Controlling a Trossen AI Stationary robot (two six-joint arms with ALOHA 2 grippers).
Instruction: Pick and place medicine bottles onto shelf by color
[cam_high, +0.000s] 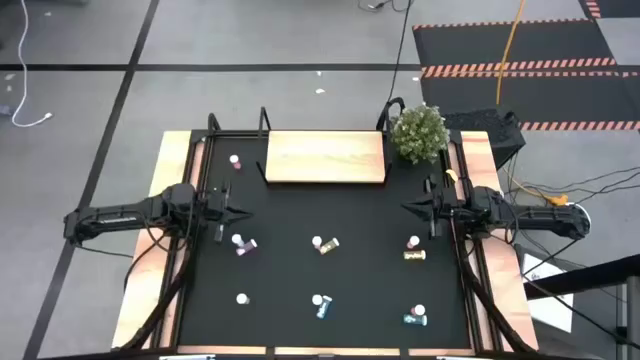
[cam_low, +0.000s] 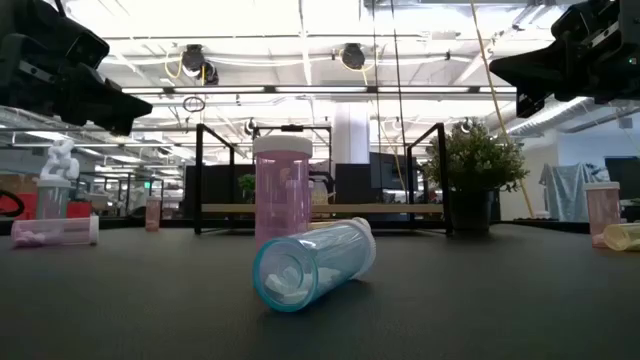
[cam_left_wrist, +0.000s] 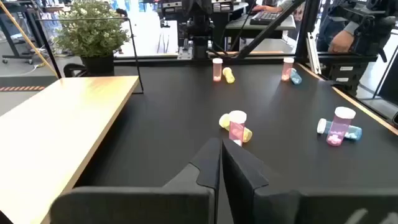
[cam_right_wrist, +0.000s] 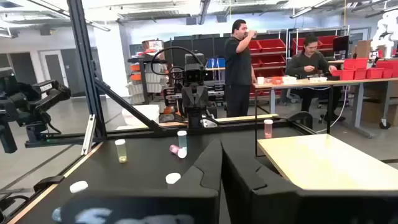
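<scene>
On my overhead feed, at the left edge of the black mat (cam_high: 300, 250), I see the left gripper (cam_high: 243, 213) hovering at mid-height of the frame, its two dark fingers pressed together and holding nothing. Just above and right of it a small pink bottle with a white cap (cam_high: 235, 161) stands alone near the mat's upper left corner. Below the gripper's tip an upright blue bottle and a lying pink-purple one sit together, and lower still a single white-capped bottle (cam_high: 242, 298) stands near the bottom left.

Toward the middle, the flat light-wood shelf board with black brackets (cam_high: 325, 157) lies at top centre with no bottles on it. Under it, in the centre of the mat, a pink bottle touches a yellow one lying down (cam_high: 325, 244). At bottom centre, an upright pink bottle stands by a teal-blue bottle on its side (cam_high: 321, 305); on my table-level feed that teal bottle (cam_low: 312, 264) lies in front of the pink one (cam_low: 282, 190).

Right of the shelf a small green potted plant (cam_high: 419, 132) sits at the mat's upper right corner. Below it the right gripper (cam_high: 406, 208) hovers at the mat's right edge, fingers closed and empty. Beneath it are a pink bottle beside a lying yellow one (cam_high: 414, 249), then a teal-and-pink pair (cam_high: 415, 317) at lower right.
</scene>
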